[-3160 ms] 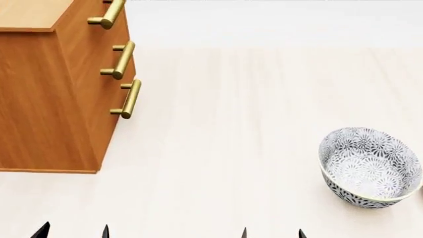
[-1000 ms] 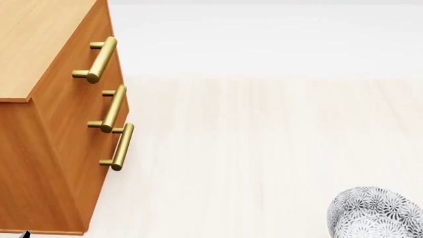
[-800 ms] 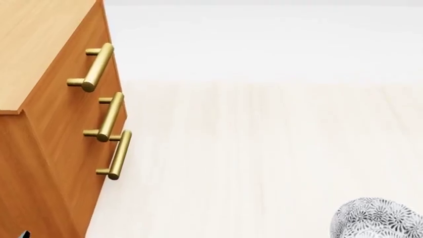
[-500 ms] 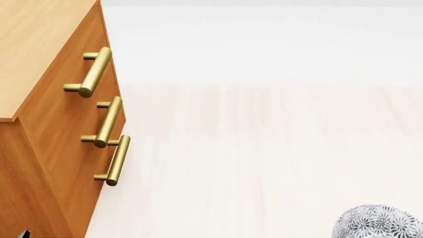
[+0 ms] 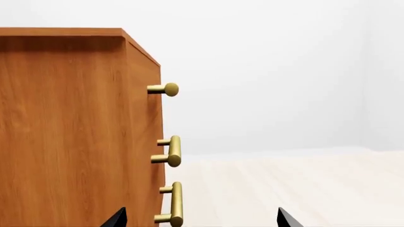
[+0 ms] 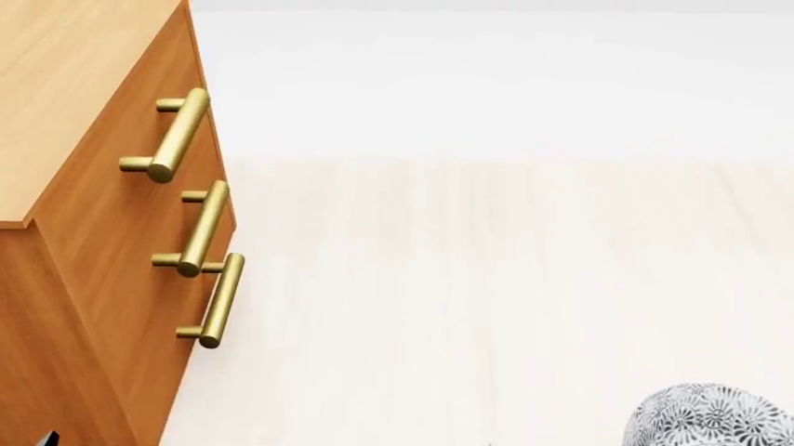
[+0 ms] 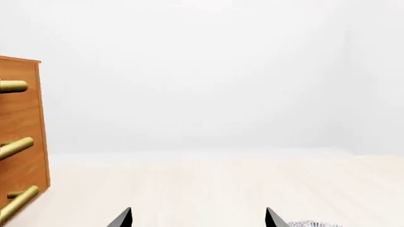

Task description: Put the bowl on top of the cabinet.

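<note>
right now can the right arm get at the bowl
Probably yes. The bowl sits on open floor at the robot's right, a brown object close by its right side. The right gripper is open and points past it, so it must drop toward it first.

Black pointed fingertips are all that is seen of the robot.
Two dark, tapered tips of the left gripper (image 5: 199, 220) and two of the right gripper (image 7: 197, 218) are shown, plain and unmarked.

Bare simulated room, home-like: pale wood-plank floor (image 6: 496, 297), blank white walls (image 7: 202, 71). Only furniture: orange-brown cabinet (image 6: 87, 279) with brass bar handles (image 6: 174, 135), left of frame.
</note>
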Tool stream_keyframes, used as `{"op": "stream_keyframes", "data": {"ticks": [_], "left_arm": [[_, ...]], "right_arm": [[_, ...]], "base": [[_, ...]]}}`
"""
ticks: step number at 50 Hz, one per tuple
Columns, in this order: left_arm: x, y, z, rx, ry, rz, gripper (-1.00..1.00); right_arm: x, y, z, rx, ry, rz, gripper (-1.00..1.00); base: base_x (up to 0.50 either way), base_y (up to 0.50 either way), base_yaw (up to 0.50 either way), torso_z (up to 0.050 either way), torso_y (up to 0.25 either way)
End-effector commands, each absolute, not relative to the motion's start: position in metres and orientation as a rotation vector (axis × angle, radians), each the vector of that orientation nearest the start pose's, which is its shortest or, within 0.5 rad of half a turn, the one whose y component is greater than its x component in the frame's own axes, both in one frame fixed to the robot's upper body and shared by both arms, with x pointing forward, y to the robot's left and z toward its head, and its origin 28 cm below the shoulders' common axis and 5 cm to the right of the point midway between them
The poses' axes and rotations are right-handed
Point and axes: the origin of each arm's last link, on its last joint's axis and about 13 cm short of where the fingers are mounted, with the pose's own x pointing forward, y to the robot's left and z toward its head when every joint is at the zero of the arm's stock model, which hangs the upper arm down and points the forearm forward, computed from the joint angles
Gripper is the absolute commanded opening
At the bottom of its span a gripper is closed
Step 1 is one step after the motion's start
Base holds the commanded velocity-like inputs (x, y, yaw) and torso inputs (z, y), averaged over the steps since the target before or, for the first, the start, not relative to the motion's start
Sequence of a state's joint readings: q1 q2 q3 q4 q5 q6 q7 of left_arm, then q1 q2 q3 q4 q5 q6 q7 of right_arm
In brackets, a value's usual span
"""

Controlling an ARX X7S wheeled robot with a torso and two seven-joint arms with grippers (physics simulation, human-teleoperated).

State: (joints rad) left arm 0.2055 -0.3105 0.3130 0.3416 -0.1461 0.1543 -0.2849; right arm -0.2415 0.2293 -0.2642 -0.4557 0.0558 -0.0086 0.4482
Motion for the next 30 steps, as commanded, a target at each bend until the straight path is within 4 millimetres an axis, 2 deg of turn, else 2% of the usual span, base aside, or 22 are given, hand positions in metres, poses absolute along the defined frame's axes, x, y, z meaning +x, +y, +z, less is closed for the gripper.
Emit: {"op": "stream_keyframes", "data": {"ticks": [1,3,5,13,15,16,22,28,30], "left_arm": [[0.156,0.198,0.047,0.011,-0.208,-0.106,1.0],[0.156,0.199,0.048,0.01,-0.209,-0.105,1.0],[0.156,0.199,0.048,0.01,-0.208,-0.105,1.0],[0.157,0.198,0.047,0.01,-0.206,-0.105,1.0],[0.157,0.198,0.047,0.011,-0.206,-0.105,1.0],[0.157,0.198,0.047,0.011,-0.205,-0.105,1.0],[0.157,0.199,0.047,0.011,-0.205,-0.104,1.0],[0.157,0.198,0.047,0.013,-0.204,-0.104,1.0],[0.158,0.199,0.047,0.013,-0.204,-0.102,1.0]], "right_arm": [[0.155,-0.09,0.074,0.098,-0.137,-0.375,1.0],[0.155,-0.093,0.076,0.111,-0.15,-0.398,1.0],[0.153,-0.095,0.078,0.146,-0.165,-0.318,1.0],[0.143,-0.104,0.078,0.22,-0.26,-0.196,1.0],[0.143,-0.105,0.078,0.214,-0.267,-0.227,1.0],[0.141,-0.106,0.078,0.266,-0.312,-0.246,1.0],[0.14,-0.111,0.081,0.29,-0.309,-0.309,1.0],[0.136,-0.114,0.081,0.349,-0.331,-0.147,1.0],[0.134,-0.115,0.081,0.357,-0.332,-0.15,1.0]], "base": [[0.0,0.0,0.0,0.0,0.0],[0.0,0.0,0.0,0.0,0.0],[0.0,0.0,0.0,0.0,0.0],[0.0,0.0,0.0,0.0,0.0],[0.0,0.0,0.0,0.0,0.0],[0.0,0.0,0.0,0.0,0.0],[0.0,0.0,0.0,0.0,0.0],[0.0,0.0,0.0,0.0,0.0],[0.0,0.0,0.0,0.0,0.0]]}}
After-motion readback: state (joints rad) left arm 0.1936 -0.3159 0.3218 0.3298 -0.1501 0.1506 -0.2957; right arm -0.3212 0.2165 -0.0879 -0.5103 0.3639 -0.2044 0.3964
